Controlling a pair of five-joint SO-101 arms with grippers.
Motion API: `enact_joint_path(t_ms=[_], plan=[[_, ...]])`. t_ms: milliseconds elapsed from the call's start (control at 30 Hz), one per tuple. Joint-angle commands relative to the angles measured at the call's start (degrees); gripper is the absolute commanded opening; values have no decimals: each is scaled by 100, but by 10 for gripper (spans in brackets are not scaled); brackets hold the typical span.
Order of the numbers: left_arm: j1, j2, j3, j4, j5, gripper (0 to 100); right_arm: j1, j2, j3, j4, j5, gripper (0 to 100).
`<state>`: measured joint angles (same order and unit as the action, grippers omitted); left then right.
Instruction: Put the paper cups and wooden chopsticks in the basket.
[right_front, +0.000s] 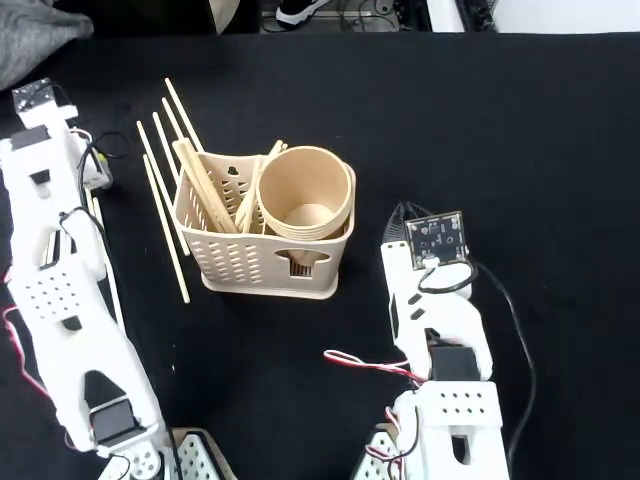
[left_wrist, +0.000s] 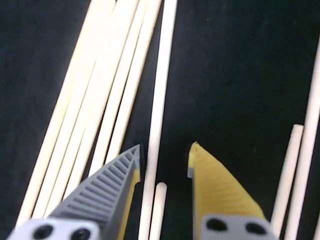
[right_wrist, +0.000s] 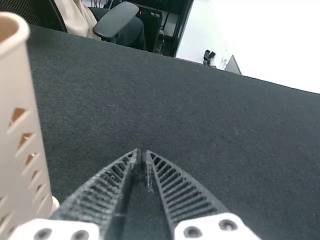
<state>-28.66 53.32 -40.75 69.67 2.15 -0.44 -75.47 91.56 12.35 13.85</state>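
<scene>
Black table (right_front: 520, 150) under both arms. My left pincer (left_wrist: 165, 145) is part open, with one chopstick (left_wrist: 159, 100) between the jaws, closer to the grey one. Its long axis runs along my fingers, so I judge closing now would pinch it lengthwise. Loose chopsticks (left_wrist: 105, 90) lie just beside it, roughly parallel. The basket (right_front: 232, 262) is at my 3 o'clock in the high view, cups (right_front: 305, 195) inside. My right pincer (right_wrist: 141, 154) is pinched closed and empty, off the basket's 4 o'clock, so the right arm is nearer.

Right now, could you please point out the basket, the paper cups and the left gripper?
basket (right_front: 240, 262), high view, on its perforated front wall.
paper cups (right_front: 300, 180), high view, on the top cup's inner wall.
left gripper (left_wrist: 165, 146), left wrist view, midway between its fingertips.
</scene>
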Motion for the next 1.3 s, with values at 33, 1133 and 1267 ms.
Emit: enact_joint_path(t_ms=[33, 1133, 1267], plan=[[-136, 800, -1710, 941, 9, 155, 62, -4, -40, -35, 26, 11], [708, -1451, -1780, 3112, 141, 29, 70, -4, -40, -35, 26, 11], [857, -2655, -646, 3095, 132, 29, 70, -4, -40, -35, 26, 11]])
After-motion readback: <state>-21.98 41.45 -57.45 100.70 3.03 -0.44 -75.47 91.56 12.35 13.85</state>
